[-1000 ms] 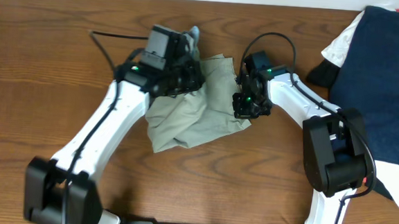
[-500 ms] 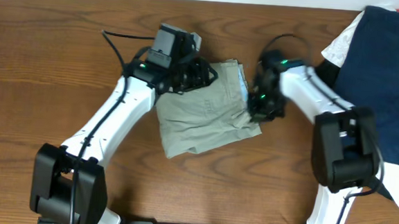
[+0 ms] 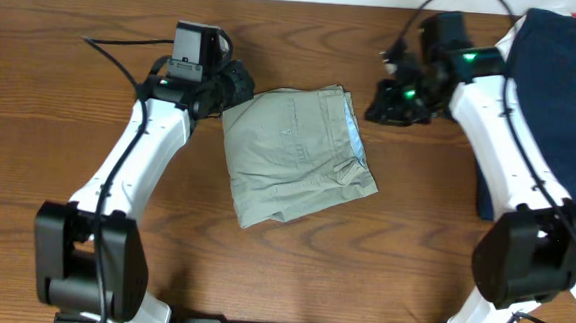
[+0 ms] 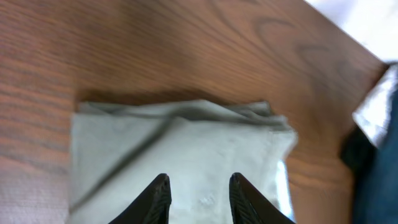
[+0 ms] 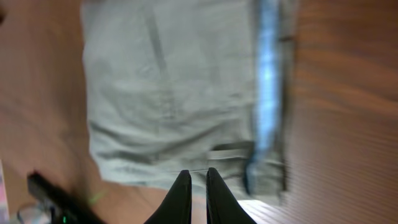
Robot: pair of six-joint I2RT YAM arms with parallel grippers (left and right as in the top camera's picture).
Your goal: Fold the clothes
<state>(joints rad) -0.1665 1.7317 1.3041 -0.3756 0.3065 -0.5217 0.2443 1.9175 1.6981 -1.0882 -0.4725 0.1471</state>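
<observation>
Overhead, the left gripper (image 3: 235,84) hovers just beside the upper left corner of the folded khaki shorts (image 3: 293,157), its jaws moderately apart and empty. The right gripper (image 3: 386,105) hangs near the shorts' upper right corner without touching, fingers almost together on nothing. The shorts lie flat on the wooden table (image 3: 50,117) between both tools.

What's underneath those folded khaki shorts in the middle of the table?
Only the wooden table shows around the shorts, so they seem to lie flat on it. A pale bluish strip peeks out along one edge. Anything directly beneath is covered.
</observation>
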